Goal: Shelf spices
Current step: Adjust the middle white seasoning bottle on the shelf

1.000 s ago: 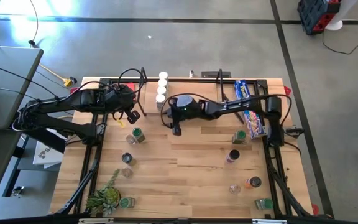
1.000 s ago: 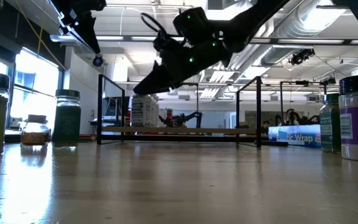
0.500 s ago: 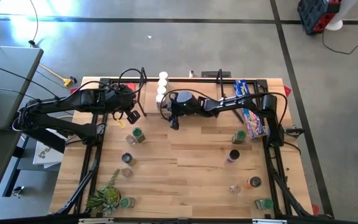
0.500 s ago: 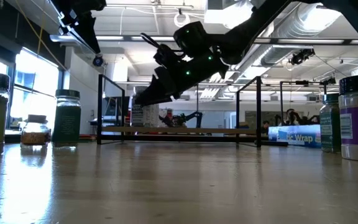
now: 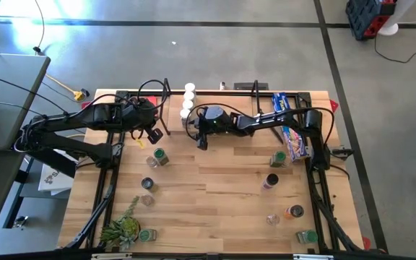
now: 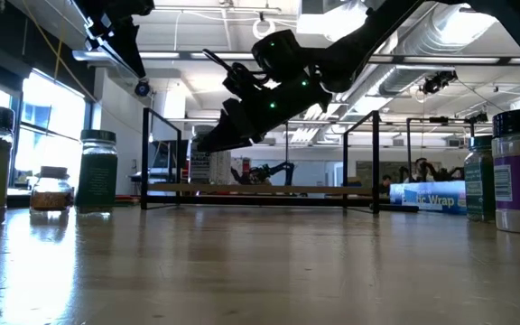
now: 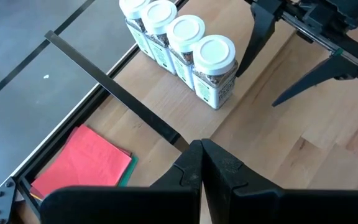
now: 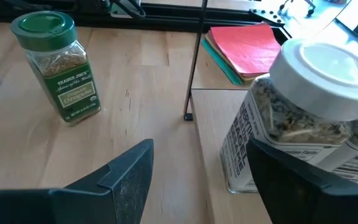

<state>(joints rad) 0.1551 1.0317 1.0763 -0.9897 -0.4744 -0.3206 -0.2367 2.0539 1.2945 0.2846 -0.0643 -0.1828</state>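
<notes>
Four white-topped spice jars [image 7: 185, 46] stand in a row on the shelf's board [image 6: 260, 190], seen from above as jars [image 5: 187, 101]. My right gripper [image 5: 199, 141] is open and hangs just beside the nearest jar [image 8: 309, 106] of that row; the jar is not between its fingers. In the left wrist view the right gripper [image 7: 258, 87] shows with one finger next to that jar [image 7: 215, 68]. My left gripper [image 7: 201, 149] is shut on nothing, waiting above the table's left part as the left gripper [image 5: 154, 135]. My right gripper has one finger [image 8: 291, 174] close against the side of the nearest white-topped jar, low on its wall [image 8: 244, 162]. Whether it touches the jar, I cannot tell. The jar stands upright on the board.
A green-topped jar [image 8: 58, 65] stands on the table near the shelf, also seen as jar [image 5: 159, 155]. Several more jars are scattered over the near half, such as jar [image 5: 271, 180]. A red square [image 8: 241, 40], a blue box [image 5: 291, 130] and a plant [image 5: 125, 227] lie about.
My right gripper has moved toward the table's far edge and a little left, closer to the row of white-topped jars, then held still. Its fingers have stayed open. The jars and my left arm have kept their places.
</notes>
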